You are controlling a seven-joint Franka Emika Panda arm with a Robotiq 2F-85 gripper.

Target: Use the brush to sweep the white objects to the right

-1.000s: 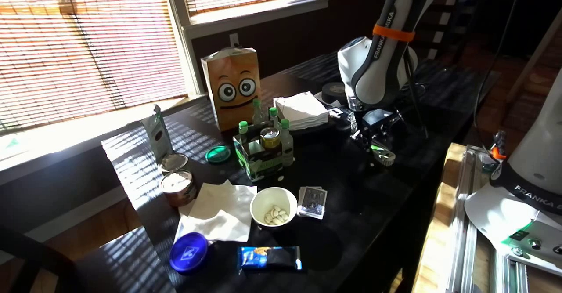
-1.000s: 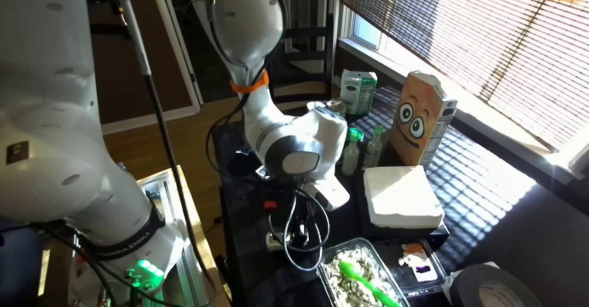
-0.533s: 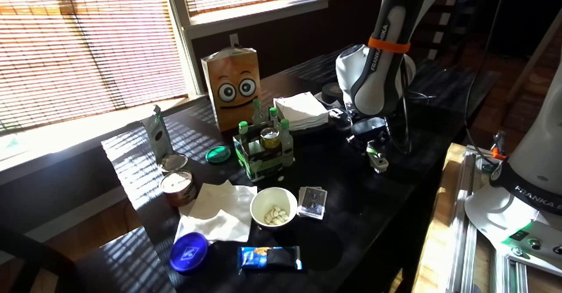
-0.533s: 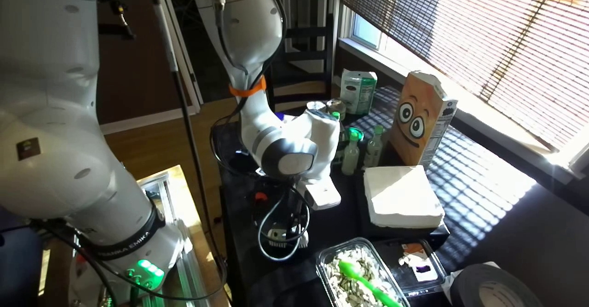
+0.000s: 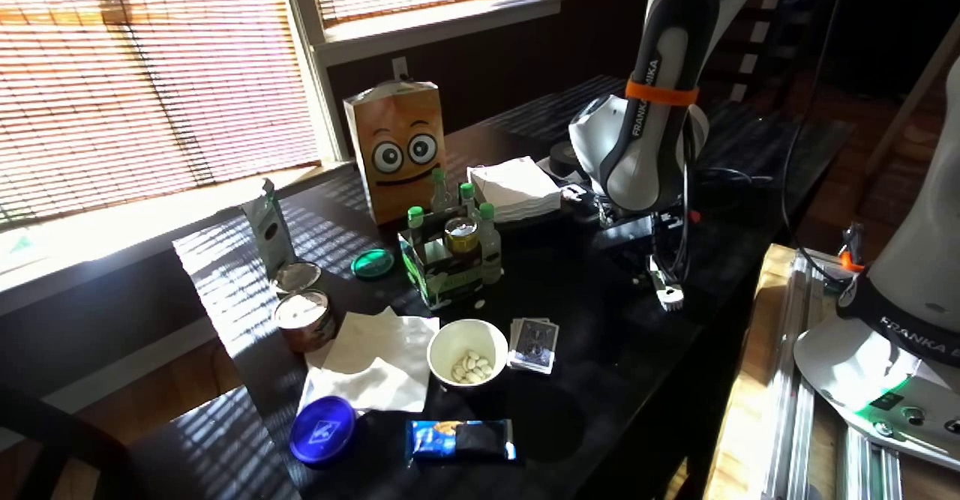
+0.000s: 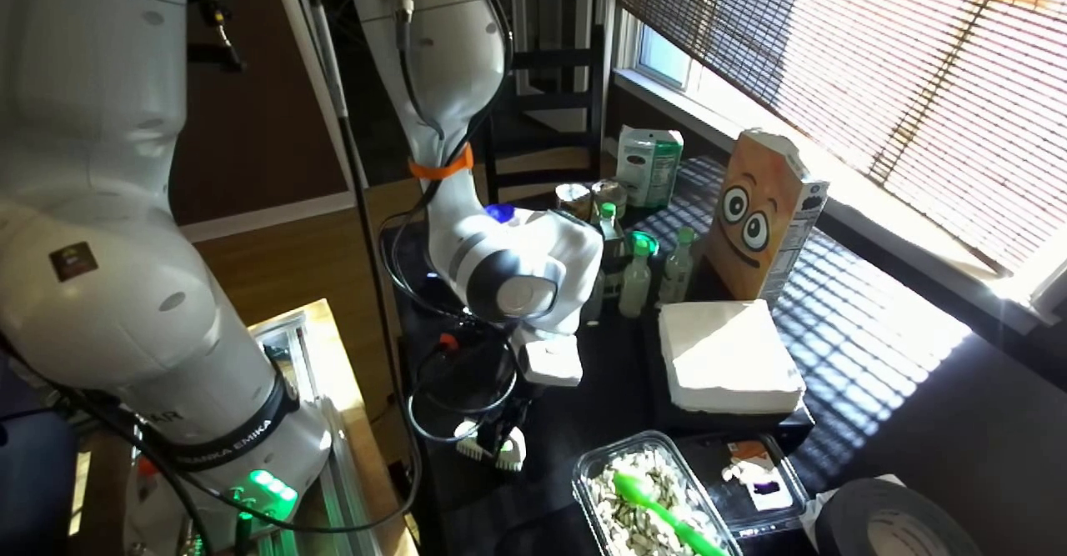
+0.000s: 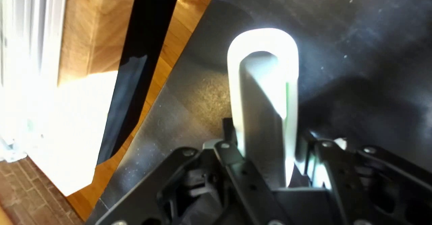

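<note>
My gripper [image 7: 266, 140] is shut on the brush [image 7: 264, 41], whose pale loop-shaped body stands between the fingers in the wrist view. The brush also shows in both exterior views, low over or on the dark table [image 5: 666, 290], with its bristles downward [image 6: 510, 449]. I cannot tell whether the bristles touch the table. A small white object [image 5: 636, 281] lies on the table just left of the brush in an exterior view. A small white piece [image 7: 341, 143] shows beside the right finger in the wrist view. Another white object [image 5: 480, 304] lies by the bottle carton.
A white bowl with white pieces [image 5: 450, 335], a card deck [image 5: 534, 345] and a bottle carton [image 5: 454, 284] stand on the table. A napkin stack [image 6: 729, 356] and a clear tub of seeds [image 6: 588, 502] with a green spoon are near the arm. The table edge [image 7: 165, 86] runs close by.
The arm has lowered, and the held brush has moved toward the table edge on the robot base's side. The small white object beside the brush, hidden half a second ago, shows again.
</note>
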